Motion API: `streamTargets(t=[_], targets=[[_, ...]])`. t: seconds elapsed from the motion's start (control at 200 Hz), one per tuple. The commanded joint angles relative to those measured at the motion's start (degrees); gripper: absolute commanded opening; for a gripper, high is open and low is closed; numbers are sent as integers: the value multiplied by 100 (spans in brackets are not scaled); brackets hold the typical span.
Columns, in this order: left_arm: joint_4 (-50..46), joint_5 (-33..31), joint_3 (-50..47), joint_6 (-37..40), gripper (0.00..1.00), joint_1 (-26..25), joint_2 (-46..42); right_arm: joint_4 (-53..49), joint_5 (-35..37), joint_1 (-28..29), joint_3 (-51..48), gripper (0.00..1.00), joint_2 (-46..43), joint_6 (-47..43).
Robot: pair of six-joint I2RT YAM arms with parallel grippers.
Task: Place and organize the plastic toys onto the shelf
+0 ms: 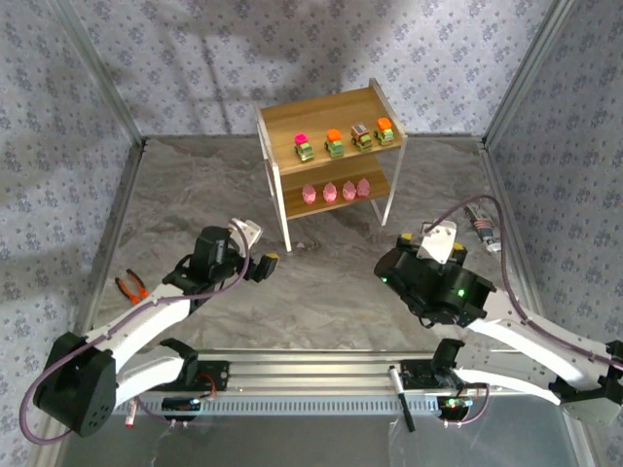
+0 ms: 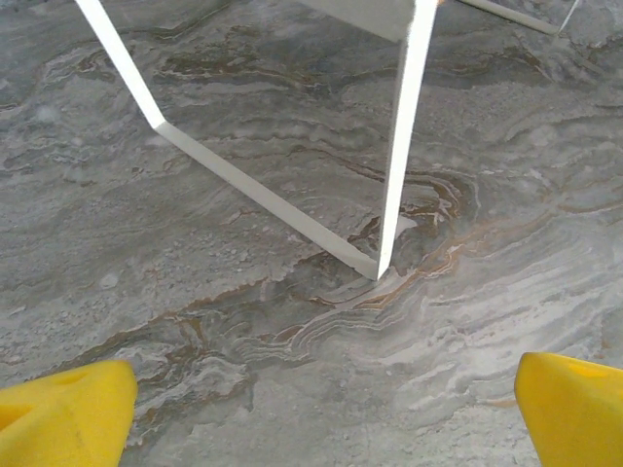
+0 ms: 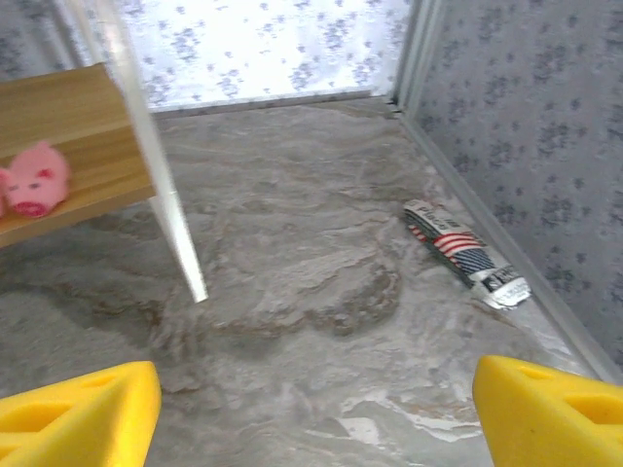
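Observation:
The light-wood shelf [image 1: 321, 112] stands at the back centre of the table. Several little cars sit in a row on its top tier, from the pink-topped car [image 1: 304, 146] to the orange-topped car [image 1: 384, 130]. Several pink figures [image 1: 337, 192] line the lower tier; one pink pig [image 3: 37, 180] shows at the left of the right wrist view. My left gripper [image 1: 261, 255] hovers open in front of the shelf's left leg [image 2: 397, 146], holding nothing. My right gripper [image 1: 440, 240] stands open to the right of the shelf, empty, its yellow fingertips [image 3: 83, 413] wide apart.
Orange-handled pliers [image 1: 131, 287] lie at the left edge of the table. A small striped packet [image 3: 465, 251] lies by the right wall [image 1: 545, 146]. The marbled table surface [image 1: 321, 282] between the arms and the shelf is bare.

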Motion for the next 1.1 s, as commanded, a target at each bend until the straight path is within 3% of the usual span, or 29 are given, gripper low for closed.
streamTargets(t=[0.0,0.26,0.52,0.874,1.094], targets=[[-154,79,218,-46,100,120,-134,-204,57,-415,-165,88,-291,-288],[-200,46,223,8,99,379,-163,97,-534,-1808,-478,90,-507,-868],[-118,-10,192,32,100,750,-137,1325,-1588,-3471,-1050,92,-215,-1879],[116,461,149,39,100,1894,2,3108,-2009,-4551,-1576,93,255,-2995],[389,641,92,86,100,2473,285,4207,-2291,-4653,-1797,93,663,-3724]])
